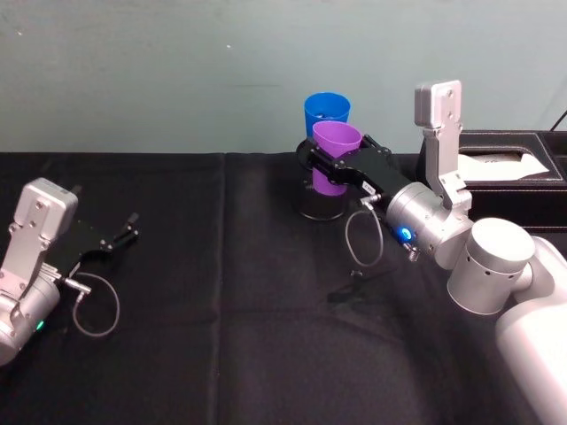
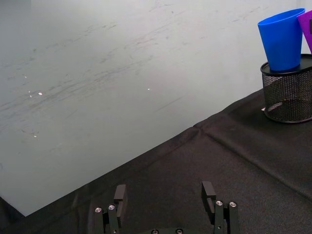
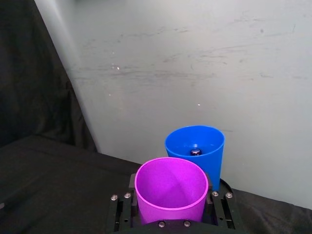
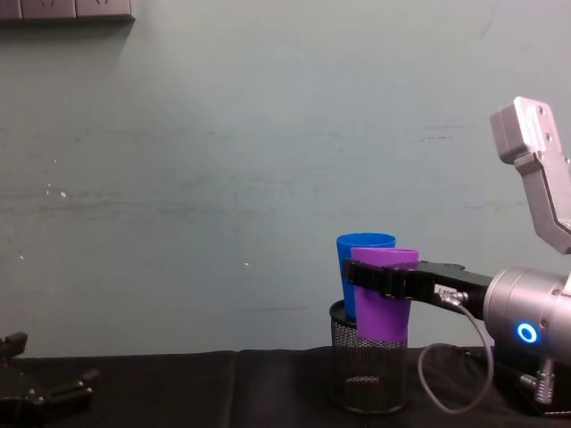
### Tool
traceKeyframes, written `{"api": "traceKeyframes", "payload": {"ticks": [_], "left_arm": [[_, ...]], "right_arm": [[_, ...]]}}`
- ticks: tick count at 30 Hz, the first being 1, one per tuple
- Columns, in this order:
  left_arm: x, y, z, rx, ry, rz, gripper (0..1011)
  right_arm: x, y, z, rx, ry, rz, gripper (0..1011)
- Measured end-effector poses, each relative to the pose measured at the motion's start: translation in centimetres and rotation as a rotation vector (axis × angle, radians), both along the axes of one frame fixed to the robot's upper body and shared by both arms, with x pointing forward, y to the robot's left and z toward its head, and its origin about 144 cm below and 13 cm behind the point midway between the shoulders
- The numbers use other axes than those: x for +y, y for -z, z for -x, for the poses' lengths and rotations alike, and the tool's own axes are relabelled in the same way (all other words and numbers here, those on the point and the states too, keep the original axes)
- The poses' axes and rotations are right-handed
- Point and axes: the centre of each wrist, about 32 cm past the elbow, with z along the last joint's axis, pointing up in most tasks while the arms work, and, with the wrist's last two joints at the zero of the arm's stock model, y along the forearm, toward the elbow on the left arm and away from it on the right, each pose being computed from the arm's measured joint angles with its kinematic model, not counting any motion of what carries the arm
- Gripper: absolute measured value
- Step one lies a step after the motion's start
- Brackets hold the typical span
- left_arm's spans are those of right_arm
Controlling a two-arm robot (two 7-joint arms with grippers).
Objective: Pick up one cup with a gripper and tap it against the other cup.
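My right gripper (image 1: pixel 324 165) is shut on the purple cup (image 1: pixel 336 152) and holds it upright in the air. Its black fingers (image 3: pixel 122 210) clamp the cup's sides. The blue cup (image 1: pixel 326 110) stands just behind it on a black wire-mesh pen holder (image 1: pixel 321 205). In the chest view the purple cup (image 4: pixel 384 299) overlaps the blue cup (image 4: pixel 360 245); I cannot tell if they touch. The right wrist view has the purple cup (image 3: pixel 171 191) right in front of the blue cup (image 3: pixel 197 148). My left gripper (image 1: pixel 124 234) rests open on the cloth at the left.
A black tissue box (image 1: pixel 509 173) stands at the back right, behind my right arm. The mesh holder (image 2: pixel 287 95) sits near the wall at the table's back edge. Black cloth (image 1: pixel 221 292) covers the table between the two arms.
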Motion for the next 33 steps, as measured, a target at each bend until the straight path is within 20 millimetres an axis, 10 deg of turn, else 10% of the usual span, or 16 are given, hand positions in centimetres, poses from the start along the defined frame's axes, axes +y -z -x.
{"api": "traceKeyframes", "payload": {"ticks": [33], "left_arm": [[0.00, 0.00, 0.00, 0.000, 0.000, 0.000, 1000]], "right_arm": [[0.10, -0.36, -0.68, 0.008, 0.015, 0.014, 733]]}}
